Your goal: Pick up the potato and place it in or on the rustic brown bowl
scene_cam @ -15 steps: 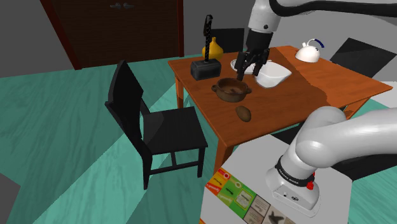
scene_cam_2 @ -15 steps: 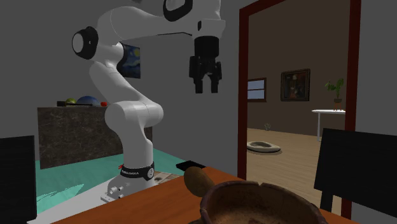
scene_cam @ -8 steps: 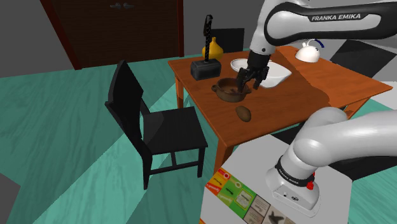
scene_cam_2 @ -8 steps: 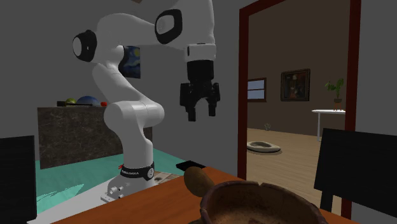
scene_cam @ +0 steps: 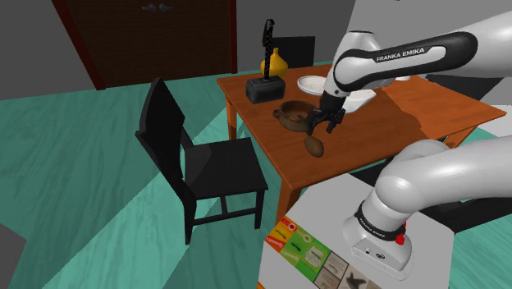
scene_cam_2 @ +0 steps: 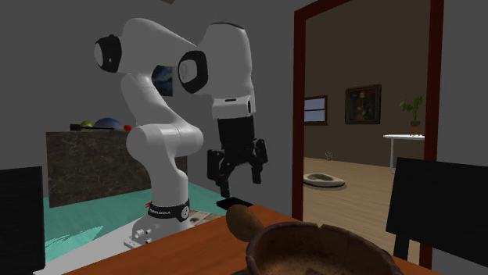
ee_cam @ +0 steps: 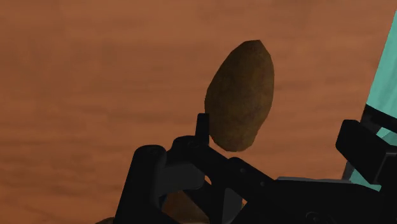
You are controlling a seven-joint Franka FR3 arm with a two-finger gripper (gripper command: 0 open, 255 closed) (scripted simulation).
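Table [scene_cam: 414,115] carries everything. The arm [scene_cam: 394,59] reaches over it from the stand [scene_cam: 328,246], elbow high and wrist bent down, likely so the tool meets the target from above. Bowl [scene_cam: 294,115] is the reference: brown, upright, mouth open and empty as far as I can see, so it can take a drop from overhead. Gripper [scene_cam: 322,128] hangs just off the bowl's stand side, clear of the rim. Fingers are spread with nothing between them, and it isn't touching anything. Potato [scene_cam: 313,147] lies flat on the table near the bowl, on the bowl's stand side. It's apart from the bowl, close to the table edge, and just under and past the gripper. From the wrist cam the potato [ee_cam: 240,95] is centred ahead of the tool. Its long axis runs away from the hand and leans slightly off straight, with the narrower tip at the far end. My read is that the fingers sit either side of that axis, so closing would pinch across the short width, which is the better grip on an egg-shaped thing. Step in hand looks like the final approach, with the grasp not yet made. The carry to the bowl is short. Main risk is the rounded potato rolling or squirting out if the pinch lands near the tapered end.
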